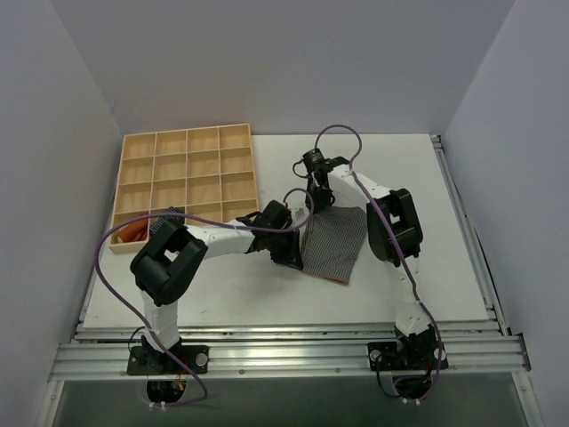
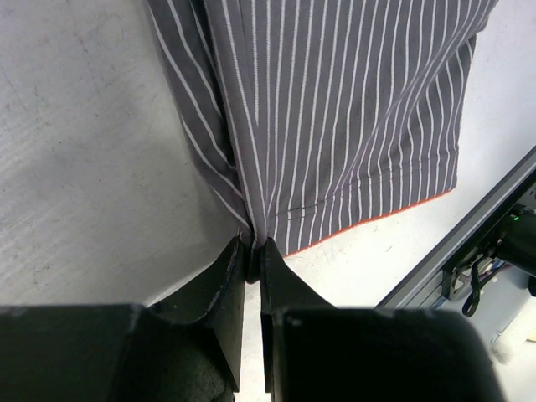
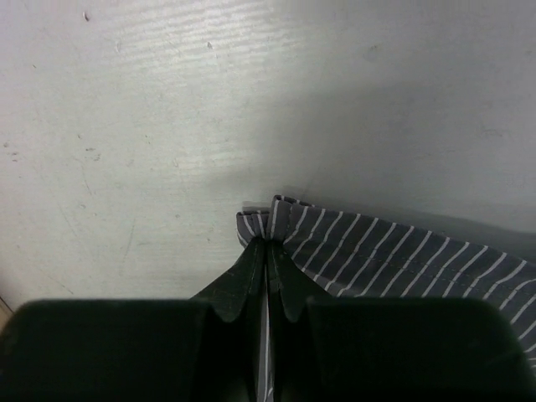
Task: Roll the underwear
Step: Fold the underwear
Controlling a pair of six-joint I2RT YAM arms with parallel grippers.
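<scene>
Striped underwear (image 1: pixel 336 242) gripped at two points along its left side.

The garment, grey with thin white stripes and an orange line along one hem, is spread on the white surface (image 1: pixel 267 298) between the two arms, just right of a wooden compartment tray (image 1: pixel 187 173). The left jaws are nearly closed, and a raised fold at the cloth's left edge is pinched between them. The right jaws are fully closed on the far left corner, where the fabric is bunched at the tips.
</scene>
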